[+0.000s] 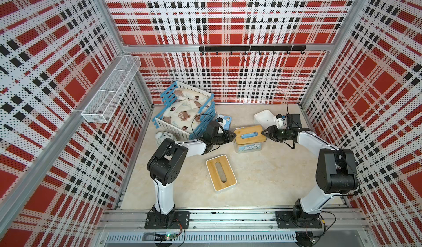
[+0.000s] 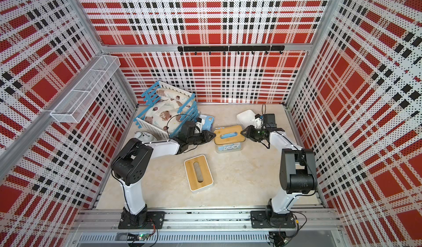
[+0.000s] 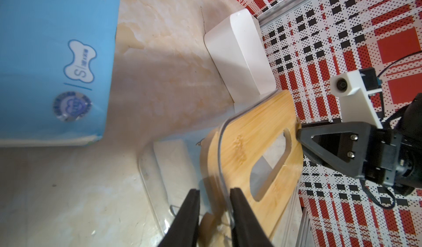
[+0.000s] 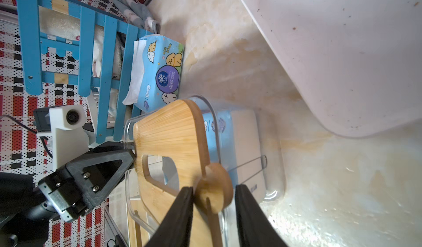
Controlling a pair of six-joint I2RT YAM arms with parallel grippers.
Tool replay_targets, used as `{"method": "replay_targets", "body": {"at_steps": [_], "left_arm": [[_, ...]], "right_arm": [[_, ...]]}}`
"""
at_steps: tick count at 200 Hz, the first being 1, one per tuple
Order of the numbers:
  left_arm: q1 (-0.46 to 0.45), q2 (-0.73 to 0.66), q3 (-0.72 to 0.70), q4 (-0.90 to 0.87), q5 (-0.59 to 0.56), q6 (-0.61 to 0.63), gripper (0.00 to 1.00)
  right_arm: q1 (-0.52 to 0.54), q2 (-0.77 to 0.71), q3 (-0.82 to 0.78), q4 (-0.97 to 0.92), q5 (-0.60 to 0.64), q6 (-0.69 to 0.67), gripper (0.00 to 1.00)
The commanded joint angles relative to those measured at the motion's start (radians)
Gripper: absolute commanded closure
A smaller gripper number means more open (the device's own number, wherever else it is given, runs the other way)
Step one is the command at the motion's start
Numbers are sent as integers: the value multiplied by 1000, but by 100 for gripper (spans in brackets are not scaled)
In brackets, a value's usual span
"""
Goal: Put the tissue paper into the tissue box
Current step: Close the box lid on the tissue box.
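A clear tissue box (image 1: 247, 148) stands mid-table with a light-blue tissue paper pack (image 4: 242, 138) lying inside it. Its slotted bamboo lid (image 1: 258, 138) (image 2: 230, 129) sits over the box's rim, a little askew. My left gripper (image 1: 234, 135) (image 3: 214, 190) pinches the lid's left end, with the lid's edge between its jaws. At the lid's right end, my right gripper (image 1: 262, 131) (image 4: 213, 187) has the rounded wooden edge between its jaws. A second tissue paper pack (image 1: 225, 121) (image 4: 159, 74), white sheets showing, lies by the crib behind my left gripper.
A white tissue box with a bamboo lid (image 1: 229, 176) lies in front of the arms. A blue-and-white crib (image 1: 206, 120) holding bedding stands back left, with an alarm clock (image 1: 163, 136) beside it. An open white container (image 1: 263, 118) sits back right. A wire basket (image 1: 112, 90) hangs on the left wall.
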State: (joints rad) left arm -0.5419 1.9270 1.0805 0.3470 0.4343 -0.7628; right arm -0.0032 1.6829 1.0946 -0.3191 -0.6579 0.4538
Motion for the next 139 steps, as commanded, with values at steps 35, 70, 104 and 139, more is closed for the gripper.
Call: {"method": "replay_targets", "body": {"at_steps": [35,70,104,139], "left_arm": [[-23,-8,-13,-22,17,-4,73],[-27,-3,-3,-27,11,-6,73],[-22,-1,-7,-32,-3,-10,74],[-14,-2,-11,-35,-9,-7,74]], "right_arm": [[5,7,-31,35,0,32,67],[22,-2,-47,48,6,48,68],[23,-3,-27,26,38,29,66],[23,22,16,20,47,12,60]]}}
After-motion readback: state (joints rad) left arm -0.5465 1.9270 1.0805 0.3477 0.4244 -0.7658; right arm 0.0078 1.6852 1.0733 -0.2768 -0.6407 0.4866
